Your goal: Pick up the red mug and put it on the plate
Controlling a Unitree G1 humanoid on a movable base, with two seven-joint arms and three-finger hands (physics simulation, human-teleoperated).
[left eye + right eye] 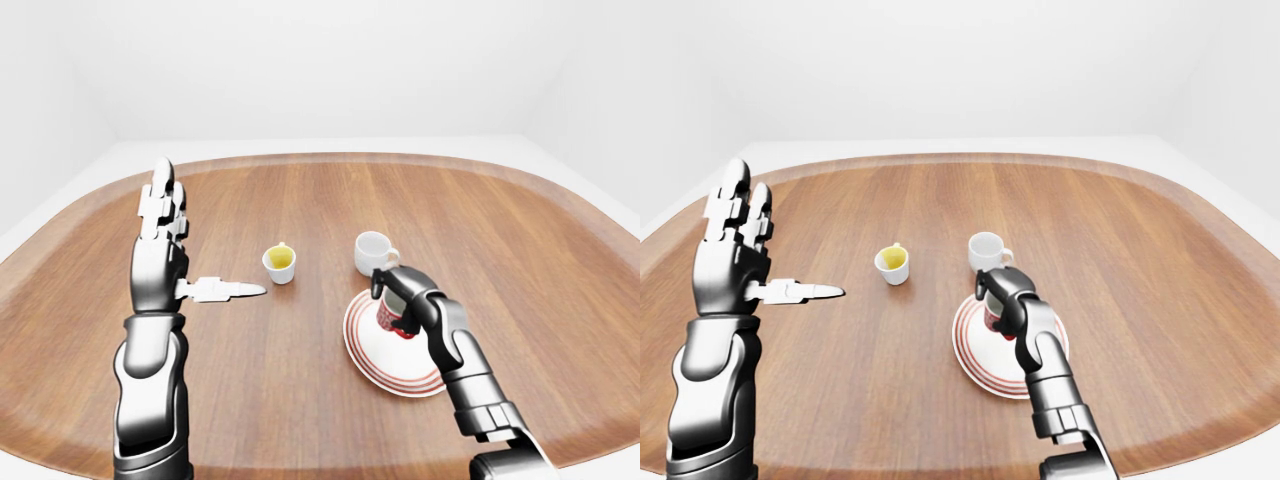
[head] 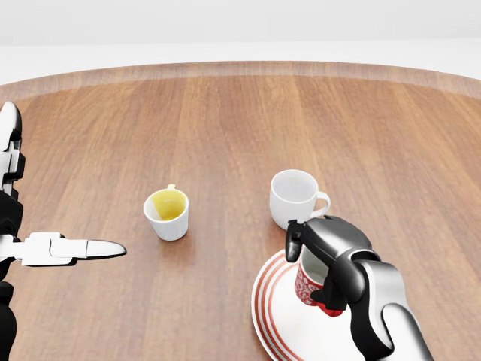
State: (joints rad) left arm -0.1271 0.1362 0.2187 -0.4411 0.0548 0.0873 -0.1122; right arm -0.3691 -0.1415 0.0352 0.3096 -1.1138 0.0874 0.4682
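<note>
The red mug has a red and white pattern. It is held just above the white plate with red rings at the lower right of the head view. My right hand is over the mug, fingers closed round its top and side. The mug and plate also show in the left-eye view. My left hand is raised and open at the left, fingers pointing up and thumb sticking out to the right, holding nothing.
A white cup with yellow inside stands left of the plate. A plain white mug stands just above the plate, close to my right hand. The wooden table has a raised rounded rim.
</note>
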